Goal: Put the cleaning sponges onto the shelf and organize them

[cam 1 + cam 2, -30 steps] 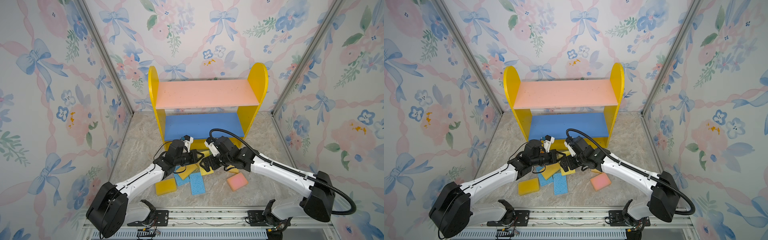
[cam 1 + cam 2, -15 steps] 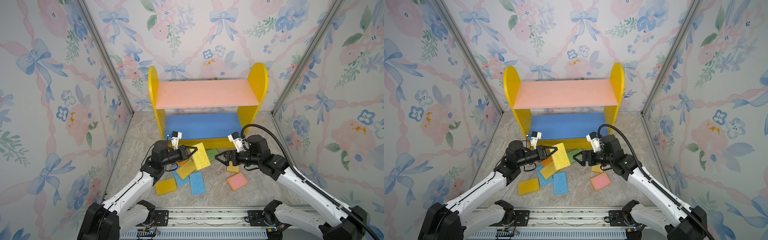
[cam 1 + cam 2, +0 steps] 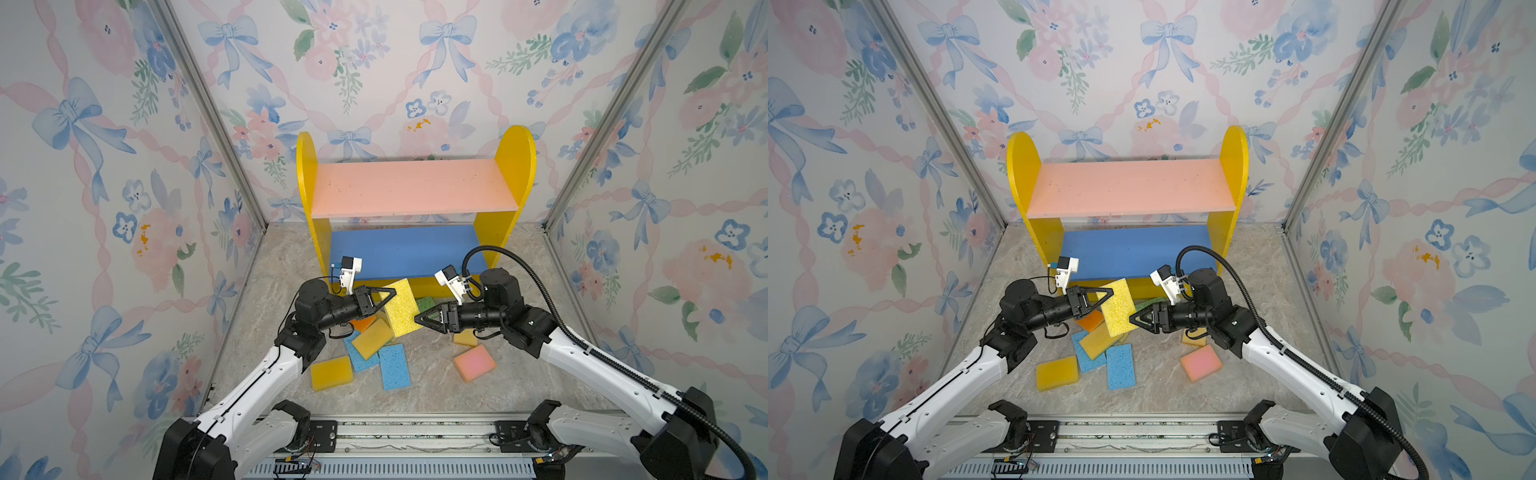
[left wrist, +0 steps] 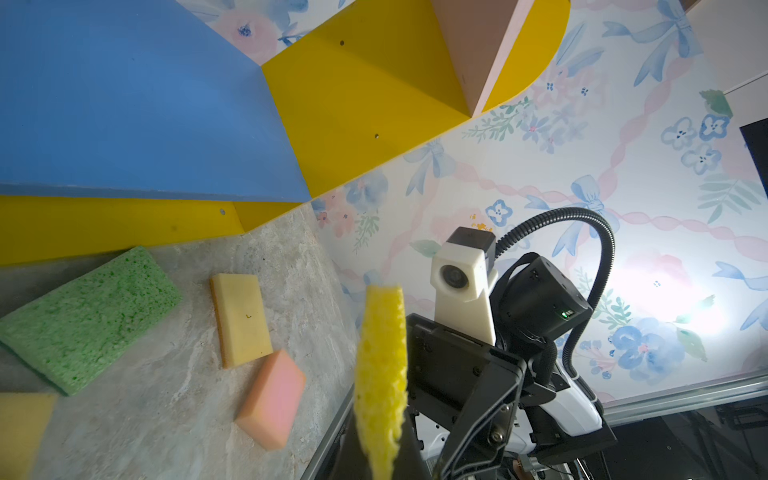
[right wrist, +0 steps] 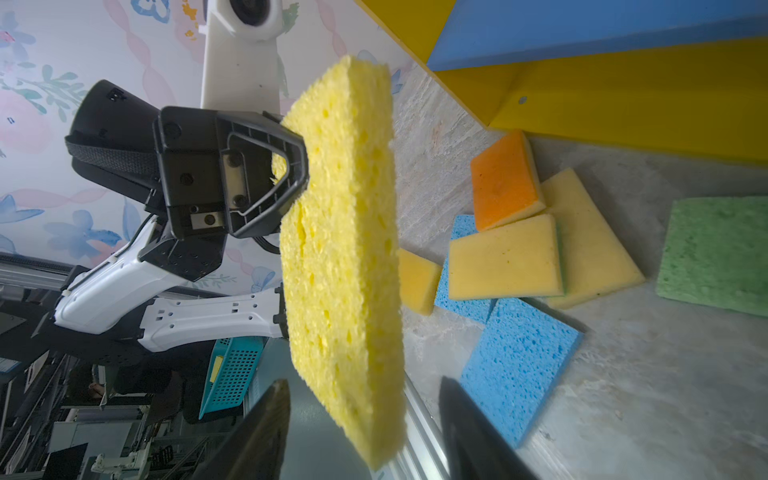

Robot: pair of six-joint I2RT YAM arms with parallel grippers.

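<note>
My left gripper (image 3: 392,293) is shut on one edge of a bright yellow sponge (image 3: 401,308), holding it upright on edge above the floor pile, in front of the shelf (image 3: 411,192). My right gripper (image 3: 417,319) faces it from the right. In the right wrist view its jaws stand open on either side of the sponge's (image 5: 340,232) free end, a gap showing on each side. The left wrist view shows the sponge (image 4: 382,365) edge-on between my left fingers. The pink upper board and the blue lower board (image 3: 405,250) are bare.
On the marble floor lie a green sponge (image 3: 424,304), an orange one (image 3: 363,323), a tan-yellow one (image 3: 376,338), two blue ones (image 3: 392,366), a yellow-orange one (image 3: 331,372), a pink one (image 3: 474,363) and a small yellow one (image 3: 465,339). Floral walls close in on three sides.
My left gripper has lifted the yellow sponge out of the pile and up toward the shelf. My right gripper pulled back to the right, then came in to the sponge's edge, its jaws narrowing.
</note>
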